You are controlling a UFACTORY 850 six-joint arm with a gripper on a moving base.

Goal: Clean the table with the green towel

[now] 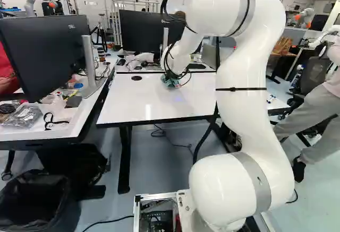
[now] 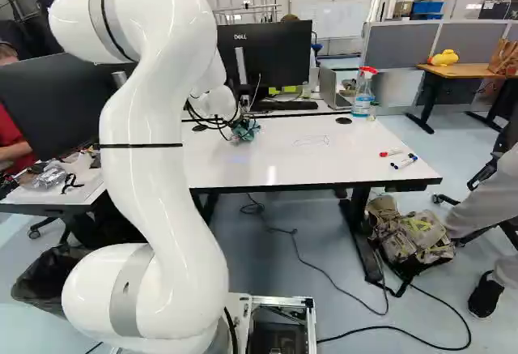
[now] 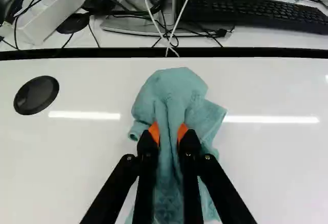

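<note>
Nearly closed, the jaws pinch a raised fold of the green towel between their orange pads, with cloth bunched ahead of them and spreading out to both sides and beneath. The towel lies on the white tabletop, toward its far edge and left of its middle, near the black round cover by the far left corner. Faint scribbled lines mark the surface to the towel's right. A spray bottle stands by the far right corner, and a few markers lie near the right edge, toward the near corner.
</note>
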